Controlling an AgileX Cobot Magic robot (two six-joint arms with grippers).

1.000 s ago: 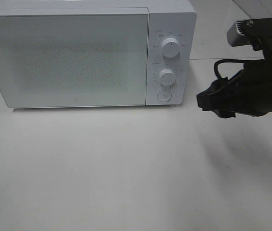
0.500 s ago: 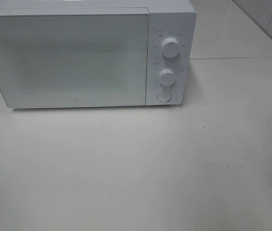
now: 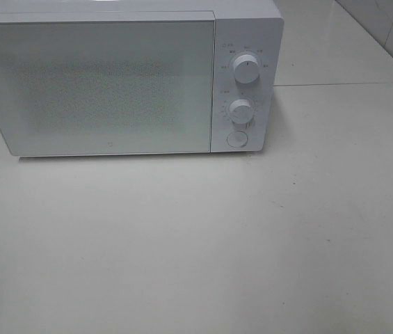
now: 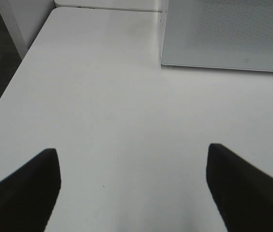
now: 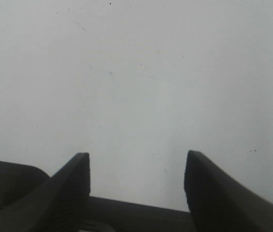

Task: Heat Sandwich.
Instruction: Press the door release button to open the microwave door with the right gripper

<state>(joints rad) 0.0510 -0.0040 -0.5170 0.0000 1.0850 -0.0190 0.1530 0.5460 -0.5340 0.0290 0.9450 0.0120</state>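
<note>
At the far left of the tabletop (image 3: 196,243) stands the white microwave (image 3: 126,76), its door (image 3: 99,87) shut flat, with the upper knob (image 3: 246,68), lower knob (image 3: 241,110) and round button (image 3: 236,139) in a column on its right panel. No arm shows in the high view. The left claw (image 4: 131,152) hangs with its jaws wide apart and holding nothing, over bare tabletop near the microwave's left front corner. The right claw (image 5: 137,154) also has its jaws apart and is empty, with only plain tabletop below it. The sandwich is in none of the views: not on the tabletop, not in either claw. The speckled door hides the inside, so I cannot tell whether it sits in there. With the door closed and both claws free, the task looks either barely begun or at its heating stage. If the latter, what is left is likely opening the door and taking the sandwich out.
</note>
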